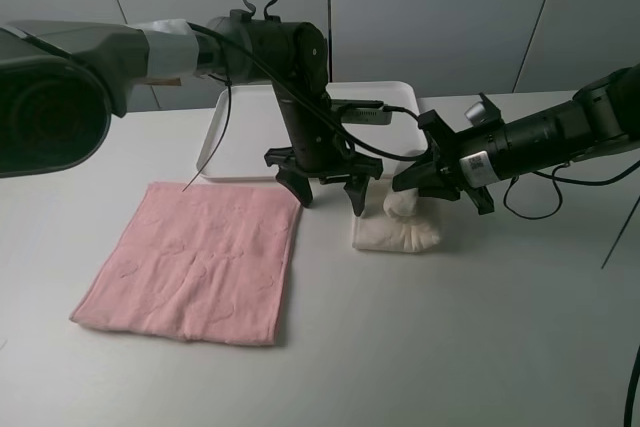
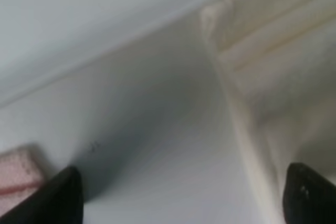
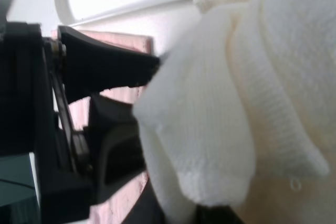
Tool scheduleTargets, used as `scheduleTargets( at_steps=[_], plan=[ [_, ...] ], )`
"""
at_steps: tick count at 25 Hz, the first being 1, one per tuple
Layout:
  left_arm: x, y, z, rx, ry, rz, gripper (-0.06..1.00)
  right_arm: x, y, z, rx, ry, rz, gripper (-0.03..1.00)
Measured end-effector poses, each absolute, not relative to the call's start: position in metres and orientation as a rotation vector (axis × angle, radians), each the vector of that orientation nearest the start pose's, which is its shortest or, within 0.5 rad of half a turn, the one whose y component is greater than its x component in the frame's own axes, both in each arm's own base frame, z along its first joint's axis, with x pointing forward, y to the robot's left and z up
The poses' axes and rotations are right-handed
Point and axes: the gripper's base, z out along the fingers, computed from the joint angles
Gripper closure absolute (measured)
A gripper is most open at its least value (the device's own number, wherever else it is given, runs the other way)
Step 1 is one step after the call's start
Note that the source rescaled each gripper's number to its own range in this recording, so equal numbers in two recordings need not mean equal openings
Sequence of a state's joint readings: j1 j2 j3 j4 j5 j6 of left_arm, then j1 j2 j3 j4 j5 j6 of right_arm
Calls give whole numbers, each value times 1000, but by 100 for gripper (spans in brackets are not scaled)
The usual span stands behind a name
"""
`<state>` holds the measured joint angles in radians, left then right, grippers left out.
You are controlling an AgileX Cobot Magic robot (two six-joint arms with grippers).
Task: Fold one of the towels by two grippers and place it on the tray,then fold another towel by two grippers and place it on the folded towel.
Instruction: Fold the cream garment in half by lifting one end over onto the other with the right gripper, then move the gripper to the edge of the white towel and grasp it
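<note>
Cream-white terry towel [image 1: 398, 232] lay bunched on the table [image 1: 480, 327], just in front of the near right corner of the white tray [image 1: 250, 127]. It was partly folded, with one fold drawn up off the heap. The right gripper [image 1: 408, 185] reached in from the right and was pinched tight on that raised fold. In the right wrist view the cloth hung in thick rolls directly before the camera. The left gripper [image 1: 327, 185] hung tip-down over the table between the two towels, its jaws spread wide and holding nothing. One jaw stood close beside the cream towel's left edge, though whether it touched the cloth could not be told. The pale pink towel [image 1: 190, 262] lay flat and unfolded on the left of the table, in front of the tray and apart from the cream one.
</note>
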<state>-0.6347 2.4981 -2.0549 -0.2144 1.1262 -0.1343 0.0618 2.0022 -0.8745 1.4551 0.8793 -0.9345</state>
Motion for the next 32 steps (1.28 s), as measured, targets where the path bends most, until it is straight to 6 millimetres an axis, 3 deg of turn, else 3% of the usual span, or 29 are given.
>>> scheduleTargets(
  at_steps=[11, 13, 18, 21, 24, 27, 32],
  plan=[
    [415, -320, 171, 714, 2853, -384, -4, 316, 89, 104, 285, 2679, 1345, 92],
    [419, -320, 180, 725, 2811, -365, -4, 316, 89, 104, 286, 2681, 1345, 84],
    [427, -312, 189, 707, 2781, -357, -4, 315, 92, 106, 259, 2671, 1403, 48],
    [434, -302, 189, 674, 2789, -355, -4, 315, 97, 112, 237, 2613, 1495, 36],
    [441, -292, 189, 643, 2795, -356, -4, 317, 98, 118, 232, 2554, 1527, 29],
    [445, -285, 189, 625, 2799, -352, -4, 319, 96, 129, 173, 2553, 1442, 28],
    [449, -280, 189, 605, 2804, -381, -4, 332, 73, 140, 189, 2636, 1271, 28]
  ],
)
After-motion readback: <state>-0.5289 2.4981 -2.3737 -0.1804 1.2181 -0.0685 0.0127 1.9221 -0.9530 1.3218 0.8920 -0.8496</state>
